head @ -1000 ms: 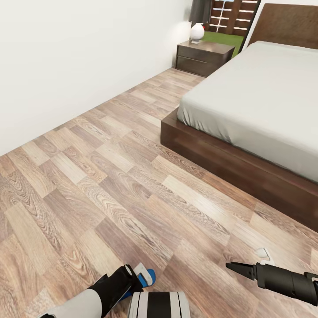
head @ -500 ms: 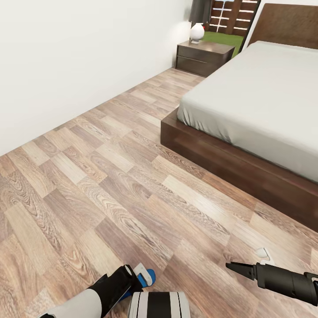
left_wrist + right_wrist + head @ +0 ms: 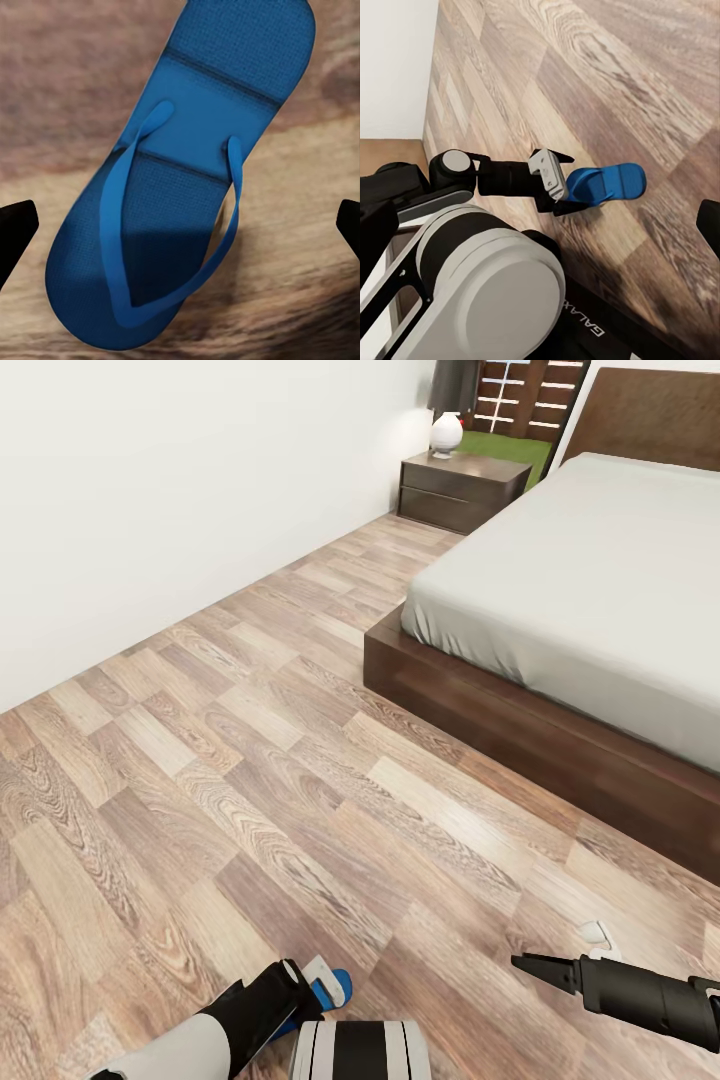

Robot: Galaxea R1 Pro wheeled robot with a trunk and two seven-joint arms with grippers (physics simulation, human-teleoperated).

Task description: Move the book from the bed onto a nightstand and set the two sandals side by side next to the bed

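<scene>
Down by the robot's base, the left gripper [image 3: 556, 196] hangs over a blue sandal [image 3: 180, 187] lying sole-down on the floor [image 3: 250, 780] — its fingers spread wide, one on each side, holding nothing, likely lined up for a pick. The right gripper [image 3: 535, 966] juts left over bare planks, fingers spread wide and apparently empty, seemingly kept out of the way. Beyond, wood planks run along a white wall. The bed [image 3: 580, 590] sits to the right — no book visible on it. Furthest off stands the nightstand [image 3: 462, 490], a lamp [image 3: 447, 432] on top.
</scene>
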